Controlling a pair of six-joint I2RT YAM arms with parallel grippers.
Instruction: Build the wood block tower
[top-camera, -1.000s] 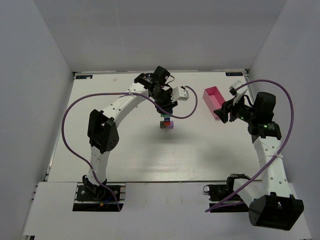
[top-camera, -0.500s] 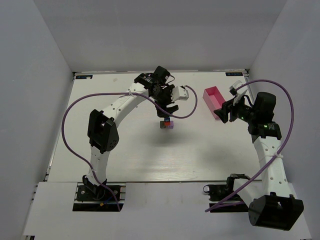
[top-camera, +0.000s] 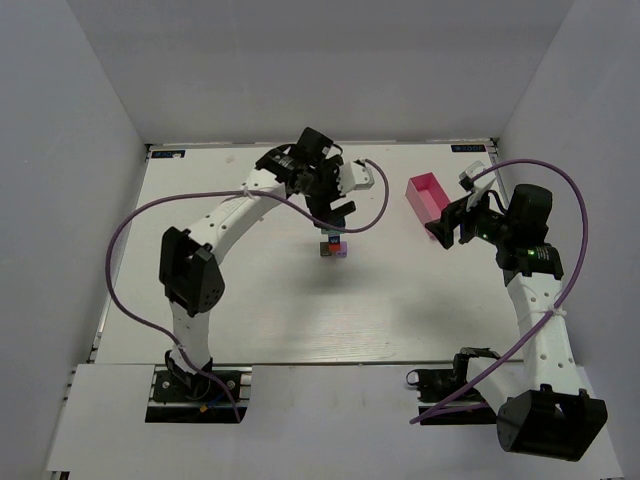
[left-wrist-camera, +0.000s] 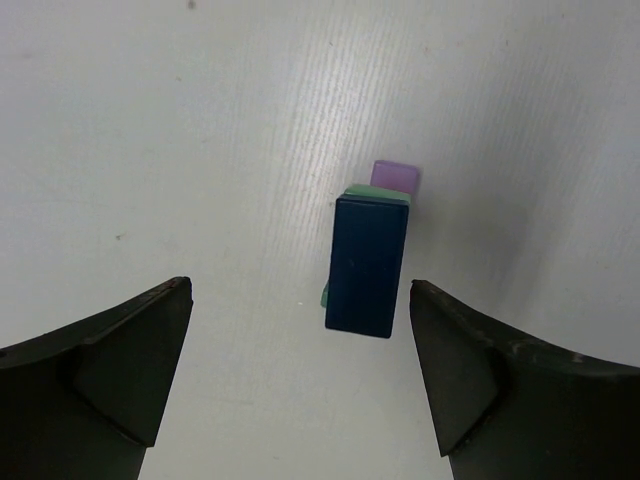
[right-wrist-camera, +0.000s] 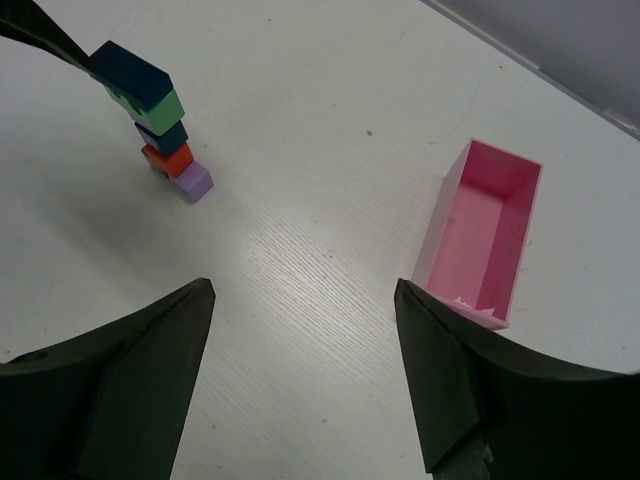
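Your left gripper hangs right above the tower, jaws spread wide with nothing in them. In the left wrist view the dark blue block on top sits between the two fingers, clear of both. A green block peeks out at its 12 o'clock edge and a lilac block shows just past that.

From the right wrist view the stack reads dark blue, green, then a blue block and a red block. The lilac one is at the foot, touching the red at about 4 o'clock. The top pieces sit a bit askew.

The tower stands near the middle of the table. Your right gripper is wide and empty too, close to the pink tray, which lies at 2 o'clock from the tower.
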